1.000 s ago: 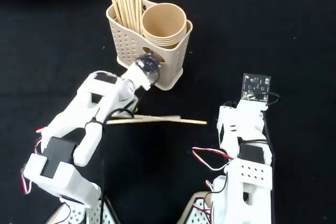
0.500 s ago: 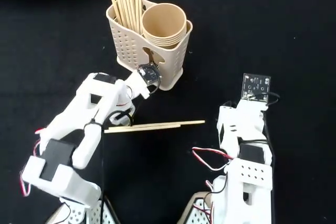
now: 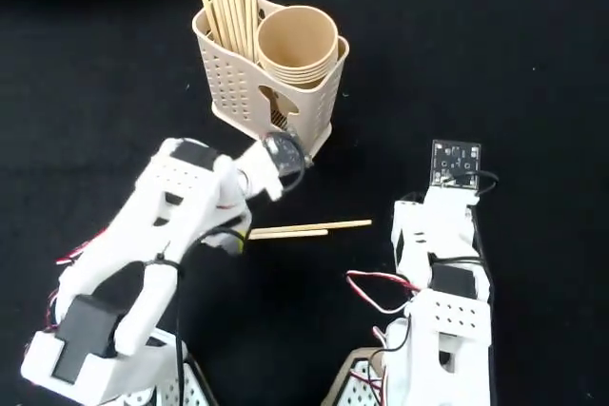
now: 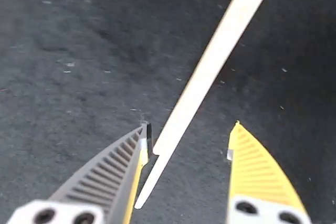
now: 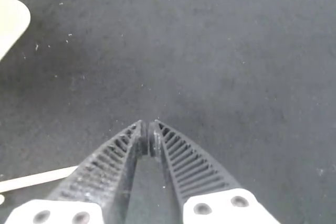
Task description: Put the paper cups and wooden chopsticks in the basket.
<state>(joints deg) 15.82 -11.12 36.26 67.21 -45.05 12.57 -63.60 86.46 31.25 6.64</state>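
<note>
Two wooden chopsticks (image 3: 309, 228) lie side by side on the black table, in front of the basket (image 3: 238, 92). In the basket stand several chopsticks (image 3: 233, 2) and a stack of paper cups (image 3: 297, 45). My left arm (image 3: 190, 202) bends over the left ends of the loose chopsticks. The left gripper (image 4: 190, 125) is open and low over the table, with the tip of a chopstick (image 4: 210, 66) between its fingers, close to one of them. My right arm (image 3: 438, 235) is folded at the right. Its gripper (image 5: 148, 127) is shut on nothing above bare table.
The table is covered in black cloth (image 3: 495, 64). A corner of the basket (image 5: 10, 24) and the end of a chopstick (image 5: 31, 179) appear in the right wrist view. Red and black wires (image 3: 381, 287) hang at the right arm's base.
My left arm has drawn back and up a little over the left ends of the loose chopsticks. The chopsticks shifted a little on the table. The right arm barely moved.
</note>
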